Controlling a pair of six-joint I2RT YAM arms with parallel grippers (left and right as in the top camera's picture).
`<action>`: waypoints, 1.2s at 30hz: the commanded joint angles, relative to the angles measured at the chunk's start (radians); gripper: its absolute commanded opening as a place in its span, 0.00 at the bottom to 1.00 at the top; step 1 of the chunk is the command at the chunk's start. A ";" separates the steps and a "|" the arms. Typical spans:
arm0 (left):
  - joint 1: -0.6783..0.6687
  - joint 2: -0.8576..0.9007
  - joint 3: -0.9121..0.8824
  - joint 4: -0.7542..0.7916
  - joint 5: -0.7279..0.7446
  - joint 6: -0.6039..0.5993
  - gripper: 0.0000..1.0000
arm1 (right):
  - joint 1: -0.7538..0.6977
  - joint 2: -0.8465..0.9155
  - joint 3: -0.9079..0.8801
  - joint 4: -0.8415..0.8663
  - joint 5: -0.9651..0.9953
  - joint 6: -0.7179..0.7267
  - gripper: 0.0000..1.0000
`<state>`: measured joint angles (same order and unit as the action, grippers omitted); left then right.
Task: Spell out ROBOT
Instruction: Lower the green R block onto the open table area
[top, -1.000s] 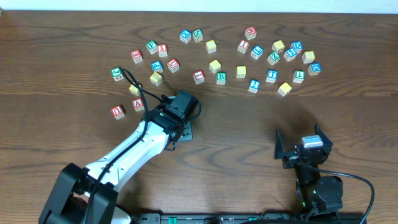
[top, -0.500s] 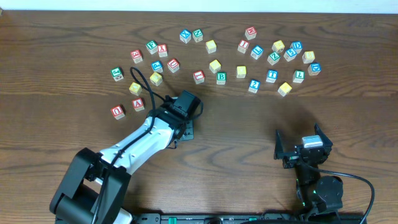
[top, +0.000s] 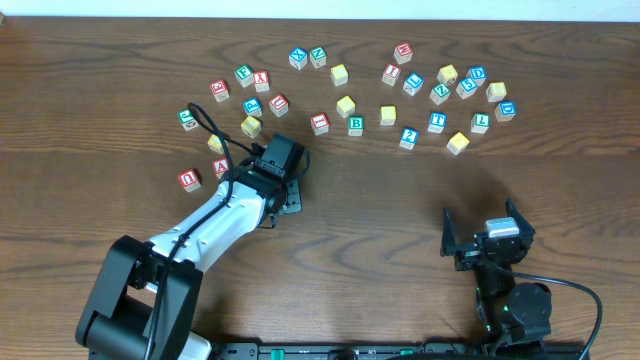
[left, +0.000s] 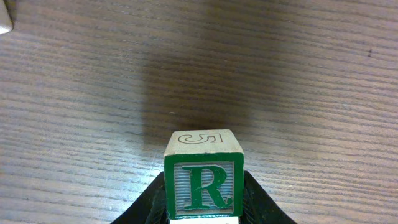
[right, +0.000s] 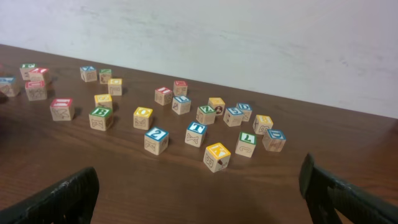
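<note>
A wooden cube with a green R (left: 204, 185) on its face sits between the dark fingers of my left gripper (left: 204, 203), which is shut on it. From overhead this gripper (top: 285, 198) hangs over bare table left of centre and hides the cube. The green B cube (top: 356, 125) and the blue T cube (top: 437, 122) lie in the scattered row at the far side, with yellow-topped cubes (top: 346, 106) (top: 388, 115) near them. My right gripper (top: 485, 238) rests at the near right, open and empty, facing B (right: 101, 117) and T (right: 196, 134).
Many other letter cubes lie across the far half of the table, among them a blue 2 cube (top: 408, 137), a red A cube (top: 222, 167) just left of my left arm, and a green L cube (right: 246, 143). A pale cube corner (left: 4, 18) shows at the left wrist view's top left.
My left gripper, still holding the R cube, has shifted slightly toward the far side. The right arm has stayed put.
</note>
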<state>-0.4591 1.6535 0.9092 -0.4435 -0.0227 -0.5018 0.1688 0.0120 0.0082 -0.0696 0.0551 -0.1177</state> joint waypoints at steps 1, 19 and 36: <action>0.005 0.012 -0.010 0.004 0.016 0.030 0.09 | -0.011 -0.006 -0.003 -0.002 -0.005 -0.011 0.99; 0.004 0.035 -0.010 0.020 0.036 0.064 0.09 | -0.011 -0.006 -0.003 -0.002 -0.005 -0.011 0.99; 0.004 0.054 -0.010 0.034 0.035 0.064 0.17 | -0.011 -0.006 -0.003 -0.002 -0.005 -0.011 0.99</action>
<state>-0.4591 1.6936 0.9092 -0.4091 0.0097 -0.4473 0.1688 0.0120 0.0082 -0.0696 0.0551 -0.1177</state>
